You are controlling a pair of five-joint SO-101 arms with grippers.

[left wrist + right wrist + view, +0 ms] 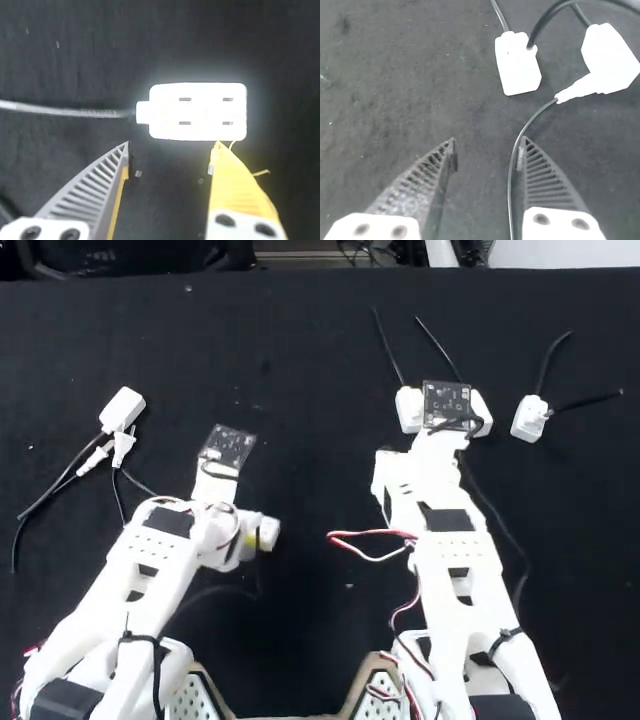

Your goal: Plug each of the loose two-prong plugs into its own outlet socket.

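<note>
Upper left of the high view: small white outlet block point(122, 408) lying tilted, white two-prong plug point(108, 451) loose just below it, dark cords trailing toward the left edge. Upper right: white block point(408, 408) with a black cord running up-frame; farther right, a corded white piece point(528, 420). Left wrist view: white four-slot outlet point(197, 111) face up, all slots empty, pale cord leaving one short end. Right wrist view: rectangular white body point(517, 62) beside a larger white body point(610, 55), both on black cords.
</note>
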